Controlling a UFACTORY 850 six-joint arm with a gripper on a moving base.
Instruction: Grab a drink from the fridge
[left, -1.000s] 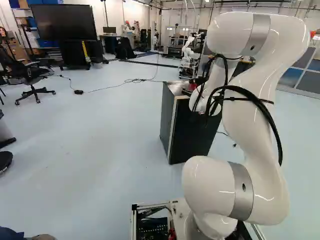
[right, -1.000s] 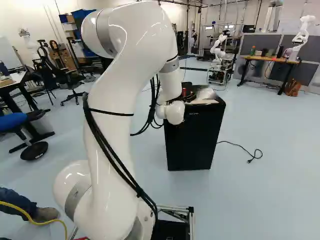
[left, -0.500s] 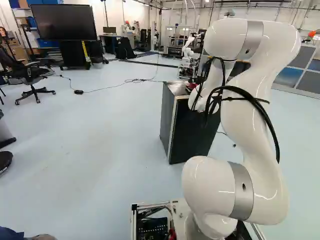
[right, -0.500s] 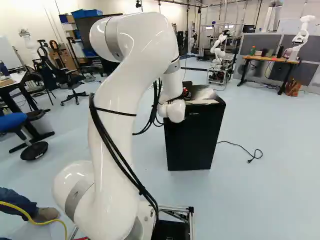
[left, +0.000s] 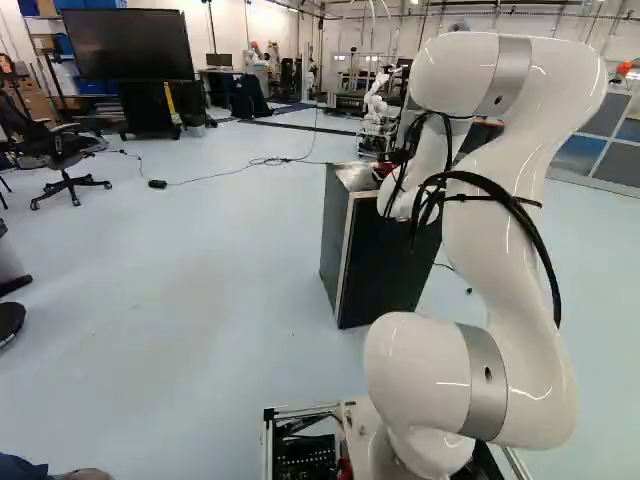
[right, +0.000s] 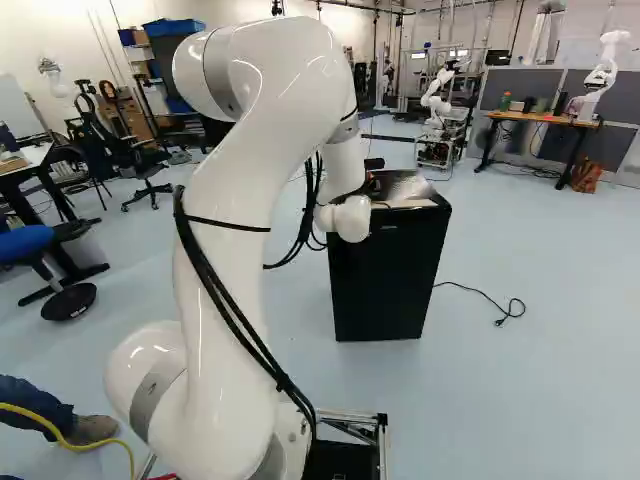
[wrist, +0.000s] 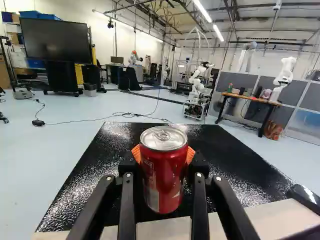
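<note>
At the black fridge (right: 390, 270), my gripper (right: 373, 184) is partly hidden by the wrist in the right base view. The wrist view shows the gripper (wrist: 163, 172) shut on an upright red can (wrist: 164, 175), with orange pads (wrist: 190, 154) against its two sides. The can's silver lid faces up with its tab unopened. Beneath and around it lies the fridge's speckled black top (wrist: 107, 155), edged by a pale strip. Whether the can's bottom touches that top, I cannot tell.
A cable (right: 480, 290) lies on the floor beside the fridge. Farther off are another robot (wrist: 196, 90) on a wheeled frame, a desk (wrist: 252, 100) bearing another robot, a large screen (left: 128, 45) and an office chair (left: 60, 150).
My arm's upper part has come down and shifted slightly toward the fridge, then risen back a little. The base and the fridge have stayed in place.
</note>
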